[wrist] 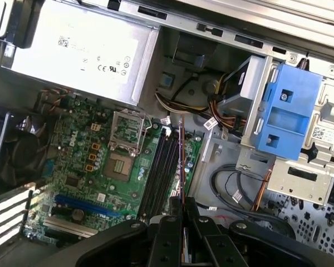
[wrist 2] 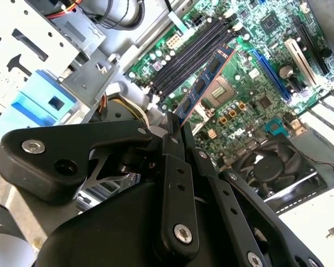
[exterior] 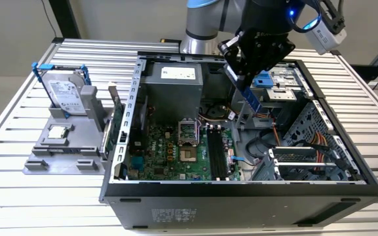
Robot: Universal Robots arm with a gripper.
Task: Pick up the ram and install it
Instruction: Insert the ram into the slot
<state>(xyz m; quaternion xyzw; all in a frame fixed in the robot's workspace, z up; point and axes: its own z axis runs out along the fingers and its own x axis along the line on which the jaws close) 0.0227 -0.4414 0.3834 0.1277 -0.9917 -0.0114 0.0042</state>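
On the near part of the motherboard (exterior: 166,147), inside the open computer case (exterior: 241,201), the memory slots (exterior: 216,152) are seen empty. Above and just beyond them the ram (exterior: 252,98) is held on edge, clamped between the closed-in fingers of the end effector (wrist: 182,203). The pick-up is judged done. The ram is not yet seated. On the far left of the tabletop (exterior: 18,206) a hard drive (exterior: 64,93) is kept upright.
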